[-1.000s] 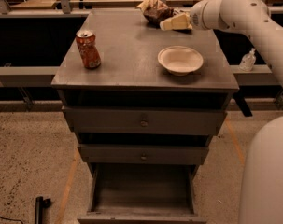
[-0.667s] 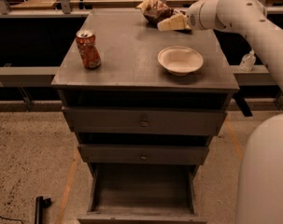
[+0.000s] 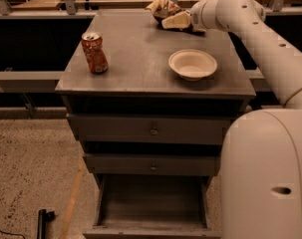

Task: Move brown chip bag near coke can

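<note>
The brown chip bag lies crumpled at the back edge of the cabinet top, right of centre, showing dark foil with tan ends. The coke can stands upright near the front left corner, far from the bag. My gripper reaches in from the right at the end of the white arm and is right up against the bag's right side, low over the surface. Part of the bag is hidden behind the gripper.
A round white bowl sits on the grey cabinet top between the bag and the front right edge. The bottom drawer is pulled open. My white upper arm fills the lower right. A railing runs behind the cabinet.
The gripper has moved a little left and further back, closing in on the chip bag. The can and the bowl have not moved.
</note>
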Robot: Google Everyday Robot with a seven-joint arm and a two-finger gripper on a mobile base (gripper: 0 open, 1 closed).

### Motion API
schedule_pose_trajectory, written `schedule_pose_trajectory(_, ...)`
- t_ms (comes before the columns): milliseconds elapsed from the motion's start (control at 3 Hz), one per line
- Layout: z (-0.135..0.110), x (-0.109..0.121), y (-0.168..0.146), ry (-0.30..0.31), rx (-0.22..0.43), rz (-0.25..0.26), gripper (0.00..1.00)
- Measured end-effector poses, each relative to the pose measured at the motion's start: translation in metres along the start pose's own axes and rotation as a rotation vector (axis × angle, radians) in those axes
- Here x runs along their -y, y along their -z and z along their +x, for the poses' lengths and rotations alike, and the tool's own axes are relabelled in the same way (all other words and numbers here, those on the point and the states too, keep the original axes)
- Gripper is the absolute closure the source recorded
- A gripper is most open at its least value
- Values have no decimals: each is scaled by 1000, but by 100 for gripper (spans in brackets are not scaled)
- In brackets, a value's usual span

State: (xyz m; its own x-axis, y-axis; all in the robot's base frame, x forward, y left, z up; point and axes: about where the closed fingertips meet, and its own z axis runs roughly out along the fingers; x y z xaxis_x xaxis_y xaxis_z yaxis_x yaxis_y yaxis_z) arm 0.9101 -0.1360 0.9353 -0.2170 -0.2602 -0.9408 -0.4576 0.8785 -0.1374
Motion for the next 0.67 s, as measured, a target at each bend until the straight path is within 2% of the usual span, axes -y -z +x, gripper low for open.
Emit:
schedule_pose_trajectory(333,8,10,-25,-15,46,-9,0)
schedule_pose_trajectory(667,19,21,-36,-52,132,-49,0)
